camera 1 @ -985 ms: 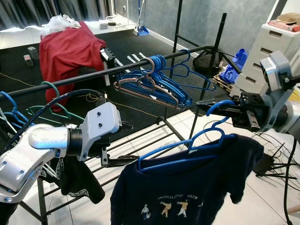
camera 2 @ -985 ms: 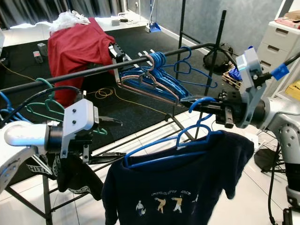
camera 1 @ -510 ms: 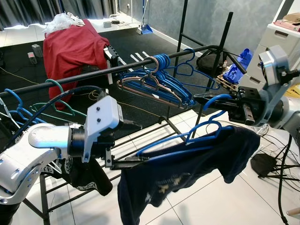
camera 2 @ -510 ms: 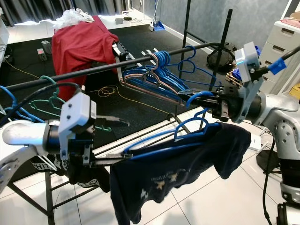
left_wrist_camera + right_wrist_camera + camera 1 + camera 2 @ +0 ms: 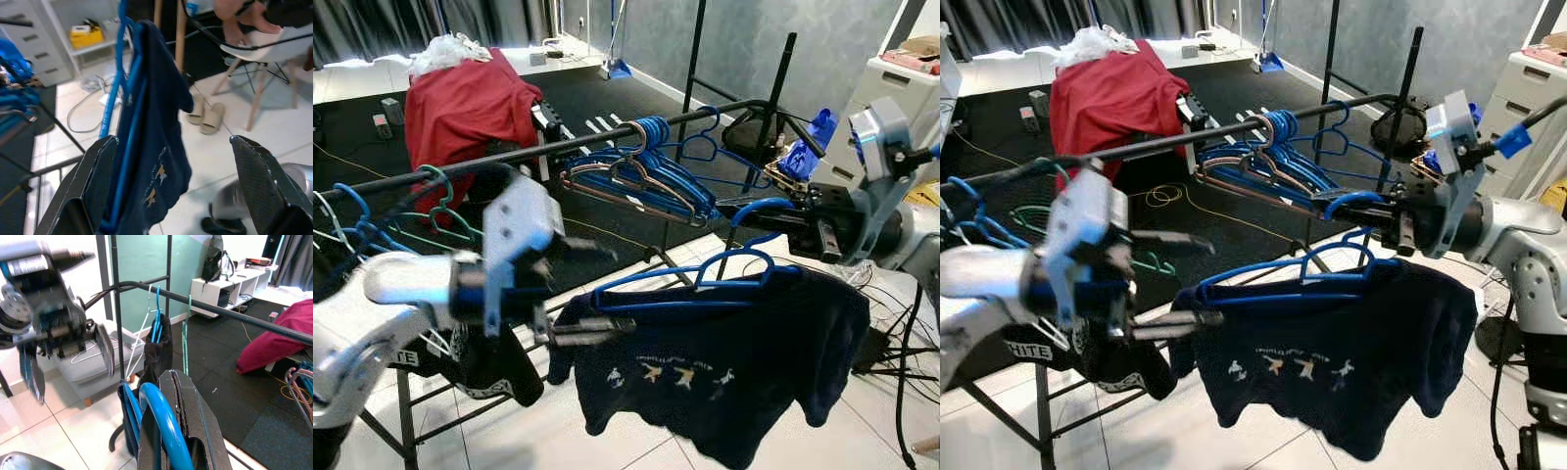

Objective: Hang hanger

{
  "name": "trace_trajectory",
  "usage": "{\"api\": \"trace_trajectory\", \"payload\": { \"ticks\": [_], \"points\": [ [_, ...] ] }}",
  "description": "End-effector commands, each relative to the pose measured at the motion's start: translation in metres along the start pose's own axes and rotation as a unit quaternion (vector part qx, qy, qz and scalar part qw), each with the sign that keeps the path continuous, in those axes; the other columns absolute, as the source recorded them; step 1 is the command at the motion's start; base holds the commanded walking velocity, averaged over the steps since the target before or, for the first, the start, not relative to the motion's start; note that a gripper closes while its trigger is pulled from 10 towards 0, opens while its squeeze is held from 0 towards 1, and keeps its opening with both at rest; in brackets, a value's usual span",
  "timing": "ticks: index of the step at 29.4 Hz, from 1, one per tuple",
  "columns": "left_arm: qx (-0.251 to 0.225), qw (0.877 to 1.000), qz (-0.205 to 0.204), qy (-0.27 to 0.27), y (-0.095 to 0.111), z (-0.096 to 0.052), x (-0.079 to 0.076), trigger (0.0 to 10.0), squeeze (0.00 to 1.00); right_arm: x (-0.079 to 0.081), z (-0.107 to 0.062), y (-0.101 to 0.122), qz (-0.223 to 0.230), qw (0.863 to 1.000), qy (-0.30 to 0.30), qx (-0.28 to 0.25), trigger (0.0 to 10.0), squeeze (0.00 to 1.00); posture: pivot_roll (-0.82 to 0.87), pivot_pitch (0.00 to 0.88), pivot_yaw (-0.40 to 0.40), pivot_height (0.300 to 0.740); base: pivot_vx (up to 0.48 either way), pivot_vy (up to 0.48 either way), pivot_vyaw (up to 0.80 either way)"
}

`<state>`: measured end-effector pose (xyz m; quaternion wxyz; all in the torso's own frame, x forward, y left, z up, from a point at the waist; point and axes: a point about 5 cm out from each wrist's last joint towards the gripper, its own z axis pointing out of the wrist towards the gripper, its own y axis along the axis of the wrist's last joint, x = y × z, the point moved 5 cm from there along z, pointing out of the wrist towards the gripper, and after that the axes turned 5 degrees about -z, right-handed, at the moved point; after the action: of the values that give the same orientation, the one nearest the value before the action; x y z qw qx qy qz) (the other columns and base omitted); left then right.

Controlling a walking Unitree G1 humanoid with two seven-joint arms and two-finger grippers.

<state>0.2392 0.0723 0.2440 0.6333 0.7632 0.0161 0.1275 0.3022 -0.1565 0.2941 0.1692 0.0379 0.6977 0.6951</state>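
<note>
A blue hanger (image 5: 705,284) carries a navy T-shirt (image 5: 724,362) with small printed figures. My right gripper (image 5: 744,211) is shut on the hanger's hook (image 5: 161,416), just in front of the black rail (image 5: 509,162) and beside the hangers on it. The hanger lies about level below the rail. My left gripper (image 5: 1218,279) is open and blurred, its fingers above and below the hanger's left end. In the left wrist view the shirt (image 5: 156,122) and hanger hang between the spread fingers (image 5: 98,186).
A bunch of blue and brown hangers (image 5: 646,176) hangs on the rail, with green and blue ones (image 5: 431,215) further left. A black garment (image 5: 489,362) hangs low on the rack. A red cloth (image 5: 460,98) lies behind. White drawers (image 5: 891,88) stand at right.
The hanger's left end has risen, so the hanger and shirt now hang level instead of sloping down. My left arm has moved and is blurred. The right gripper still holds the hook.
</note>
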Motion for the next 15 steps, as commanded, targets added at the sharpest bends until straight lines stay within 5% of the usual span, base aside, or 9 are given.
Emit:
{"api": "trace_trajectory", "payload": {
  "ticks": [1, 7, 15],
  "points": [
    [0.007, 1.000, 0.007, 0.003, -0.002, 0.003, -0.001, 10.0, 0.00, 0.003, 0.006, 0.008, -0.020, 1.000, 0.012, -0.004, 10.0, 0.00, -0.04, 0.000, -0.015, 0.740, 0.000, 0.000, 0.00],
    [0.008, 0.998, 0.002, 0.069, -0.009, 0.019, 0.019, 10.0, 0.00, 0.008, 0.012, 0.010, -0.020, 0.999, 0.027, -0.015, 10.0, 0.00, -0.03, 0.000, -0.012, 0.740, 0.000, 0.000, 0.00],
    [-0.013, 0.992, 0.000, 0.128, 0.001, 0.012, 0.040, 10.0, 0.00, 0.010, 0.014, 0.010, -0.018, 0.999, 0.035, -0.018, 10.0, 0.00, -0.03, 0.000, -0.011, 0.740, 0.000, 0.000, 0.00]
  ]
}}
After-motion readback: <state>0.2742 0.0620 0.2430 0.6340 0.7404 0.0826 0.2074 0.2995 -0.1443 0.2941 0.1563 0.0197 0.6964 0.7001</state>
